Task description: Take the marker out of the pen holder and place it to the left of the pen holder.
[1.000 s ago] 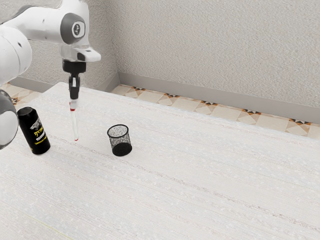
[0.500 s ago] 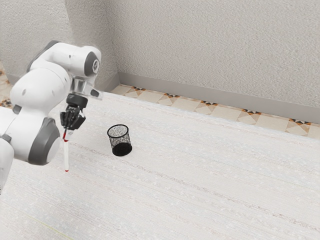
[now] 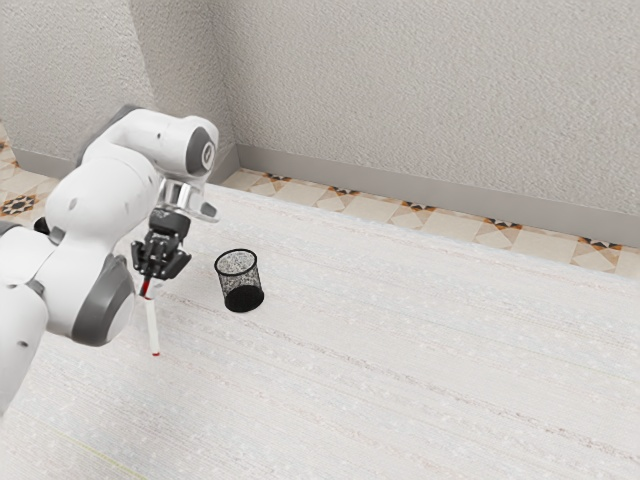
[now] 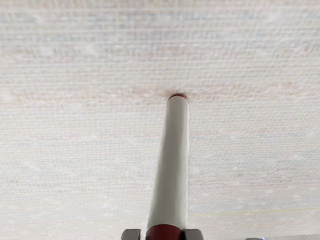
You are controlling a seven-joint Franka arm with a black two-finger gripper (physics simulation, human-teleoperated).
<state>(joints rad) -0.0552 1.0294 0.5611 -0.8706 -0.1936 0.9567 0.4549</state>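
Observation:
My gripper (image 3: 152, 276) is low over the table, to the exterior view's left of the black mesh pen holder (image 3: 243, 298). Its fingers stand apart around the red upper part of the white marker (image 3: 152, 326), which is nearly upright, outside the holder. In the wrist view the marker (image 4: 172, 165) runs down from my gripper (image 4: 162, 235), and its far red end appears to meet the table. A narrow gap separates one fingertip (image 4: 131, 234) from the marker; the other lies against or very near it.
A bit of the black can (image 3: 41, 225) shows behind the arm at the exterior view's left. The pale table (image 3: 400, 340) extends past the pen holder, with a wall and tiled floor behind it.
The arm has swung toward the camera and my hand has come down, bringing the marker lower. Since the middle picture, the fingers have spread. The pen holder has stayed put.

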